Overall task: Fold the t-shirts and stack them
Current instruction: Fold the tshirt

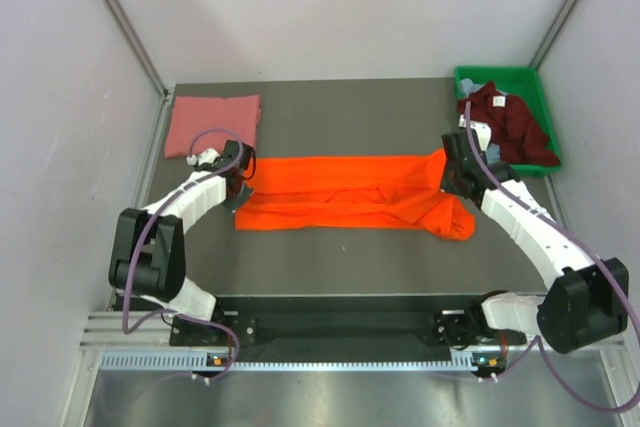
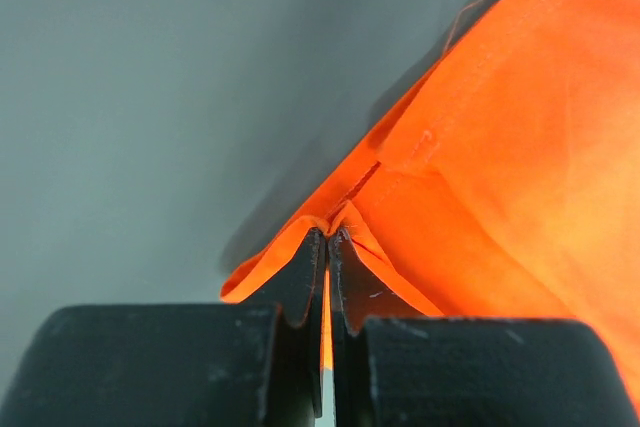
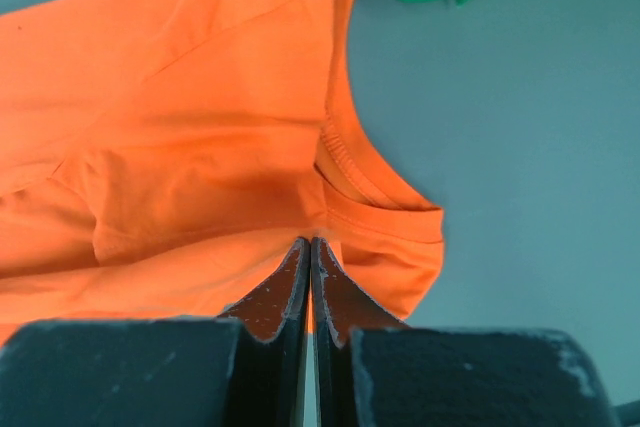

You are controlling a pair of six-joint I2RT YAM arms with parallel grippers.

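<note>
Left gripper (image 2: 327, 239) closed tight on orange shirt (image 1: 340, 192) at its 9 o'clock edge, right gripper (image 3: 308, 245) likewise at 3 o'clock. Shirt lies mid-table. Pink shirt (image 1: 212, 124) folded at 10 o'clock; maroon shirt (image 1: 512, 125) in bin (image 1: 505, 76) at 2 o'clock.

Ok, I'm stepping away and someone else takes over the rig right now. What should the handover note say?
Left claw: shut on the left end of the orange shirt.
Right claw: shut on it near the collar.
The shirt lies stretched across mid-table, apparently only partly folded.
Done: pink shirt folded, far left corner.
Left: finish and stack the orange one, then the maroon shirt heaped in the green bin.
</note>
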